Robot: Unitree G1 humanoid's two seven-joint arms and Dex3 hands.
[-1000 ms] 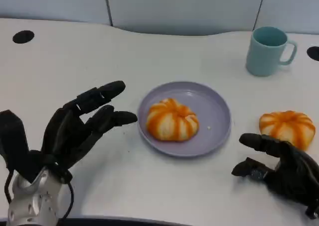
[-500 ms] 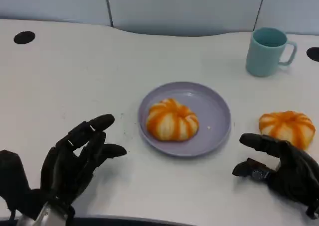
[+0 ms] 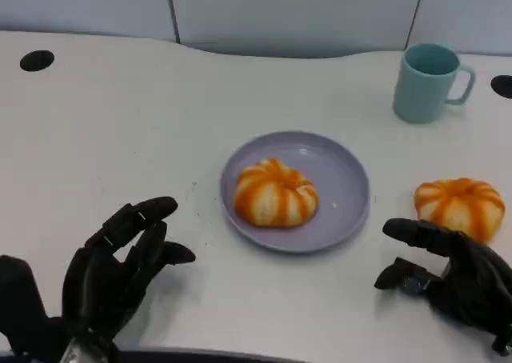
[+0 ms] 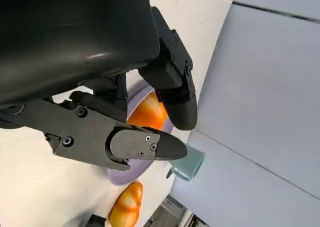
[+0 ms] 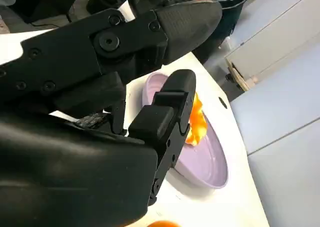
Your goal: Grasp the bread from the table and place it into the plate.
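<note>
Spreading apart, empty, the right hand's (image 3: 452,279) fingers (image 3: 416,232) point left, past the round orange-striped bread roll (image 3: 459,206) lying just behind them on the white worktop (image 3: 120,131). Left hand (image 3: 112,271) less widely spread, farther off. Lilac round plate (image 3: 348,179) already carries a second roll (image 3: 275,192).

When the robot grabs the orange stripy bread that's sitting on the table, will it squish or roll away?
The bread on the table looks puffy and domed, so it is probably soft and light; a tight squeeze from the right hand could dent it. Its underside seems to sit flat on the table, so it will likely slide rather than roll if nudged.
</note>
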